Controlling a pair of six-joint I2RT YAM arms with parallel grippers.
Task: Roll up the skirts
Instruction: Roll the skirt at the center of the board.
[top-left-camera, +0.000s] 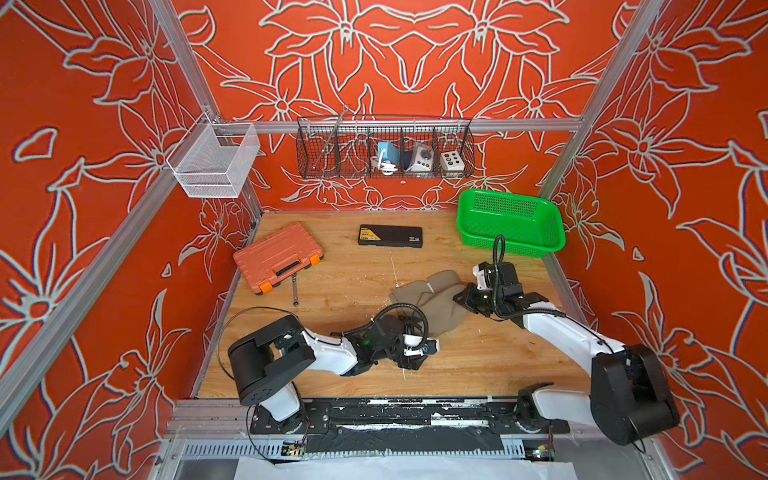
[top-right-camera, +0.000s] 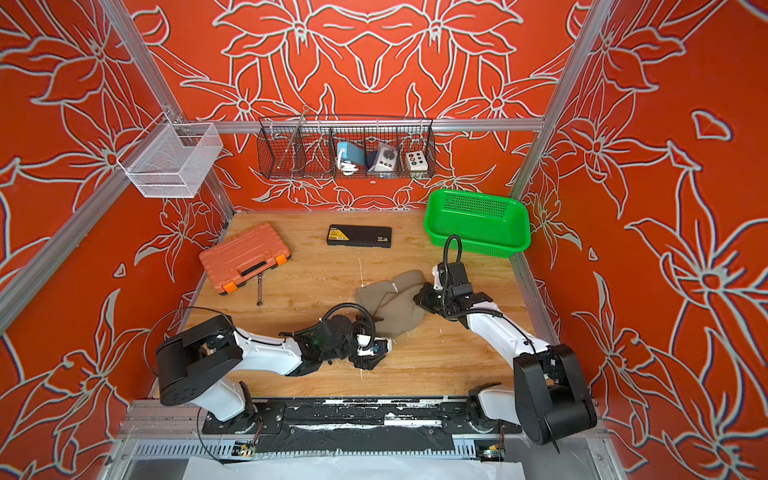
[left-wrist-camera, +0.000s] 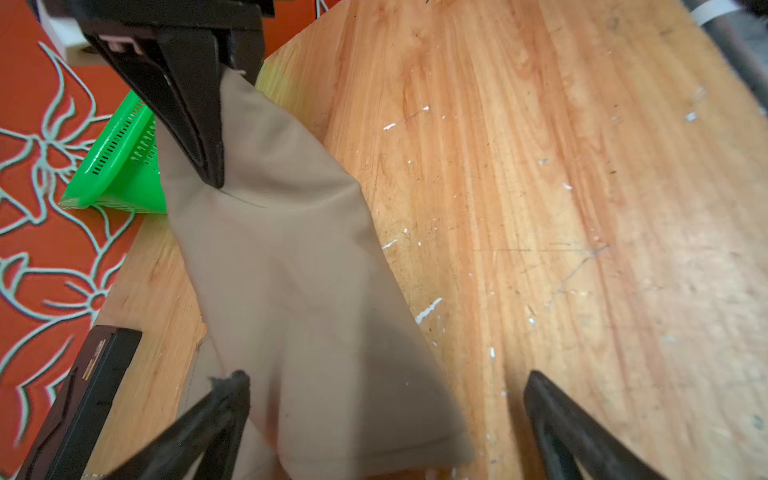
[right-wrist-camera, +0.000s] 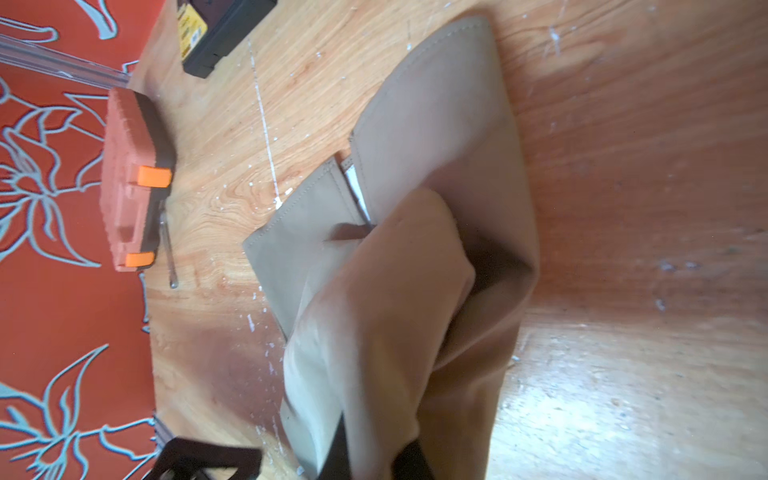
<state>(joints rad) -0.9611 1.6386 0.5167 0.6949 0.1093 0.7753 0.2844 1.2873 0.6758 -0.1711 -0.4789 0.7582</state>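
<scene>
- Skirt (top-left-camera: 432, 301) lay on the tabletop (top-left-camera: 353, 274), just on the near side of the basket (top-left-camera: 511, 220), partly folded over itself, not rolled.
- Its long axis ran from the basket-side end away from the basket, slanting toward the left arm.
- Right end effector (top-left-camera: 463, 297) sat at the basket-side end, jaws together and clamped on the skirt edge; the cloth peaked up to it.
- Left end effector (left-wrist-camera: 386, 376) was at the end farthest from the basket, jaws wide apart, holding nothing; the cloth lay between them.
- Left arm was nearer the free end. Likely next: close there, with the skirt lying basket-ward from it along the axis.
</scene>
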